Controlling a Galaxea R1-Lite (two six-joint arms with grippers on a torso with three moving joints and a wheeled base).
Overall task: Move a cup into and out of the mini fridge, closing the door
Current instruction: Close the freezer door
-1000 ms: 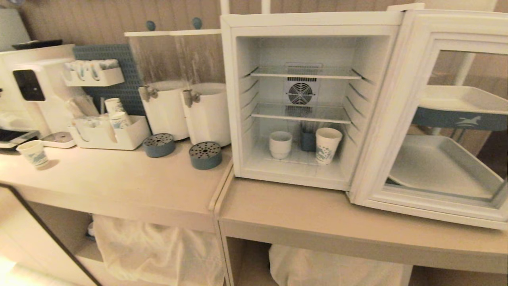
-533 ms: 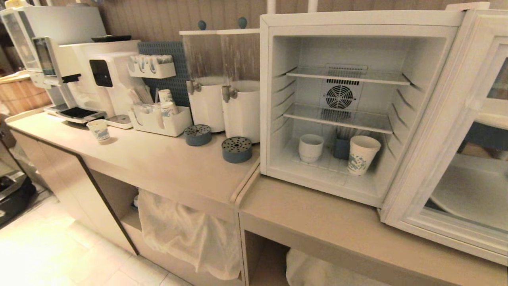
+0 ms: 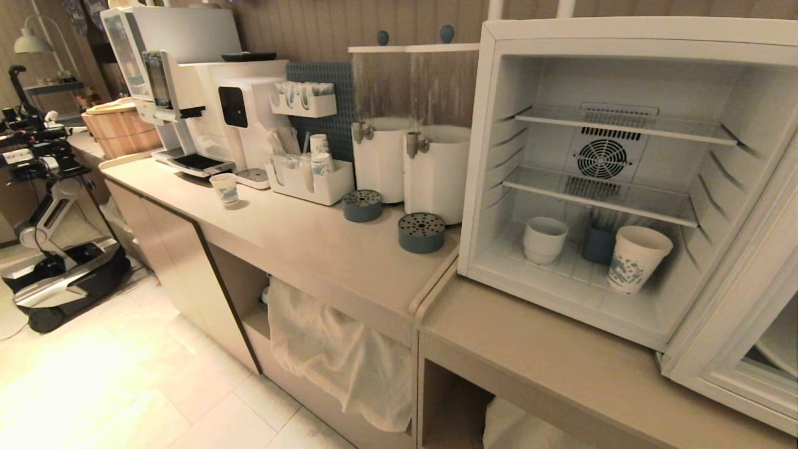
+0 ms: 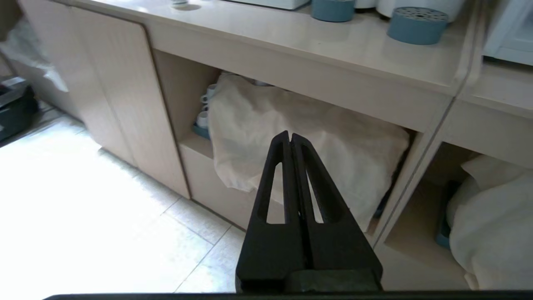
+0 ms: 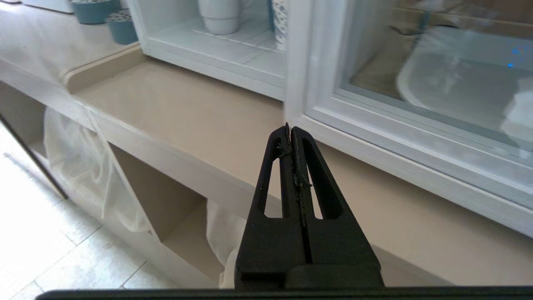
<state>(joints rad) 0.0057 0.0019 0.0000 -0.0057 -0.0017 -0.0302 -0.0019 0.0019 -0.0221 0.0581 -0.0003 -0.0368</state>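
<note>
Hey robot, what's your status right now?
Left gripper and right gripper shut, empty. Cup inside mini fridge, door open. Paper cup beside it.

Mini fridge [image 3: 623,43]: white, on counter, interior exposed. Door [image 3: 735,324]: pale framed, glass window, swung fully open at the fridge's right side. Cup [image 3: 544,239]: small, plain white, upright on the fridge floor, left of centre.

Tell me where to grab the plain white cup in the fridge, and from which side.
Grip the cup around its rounded upper body, coming straight in through the open front of the mini fridge. It stands upright, its left side is free, and the shelf overhead makes a top-down approach look awkward.
</note>
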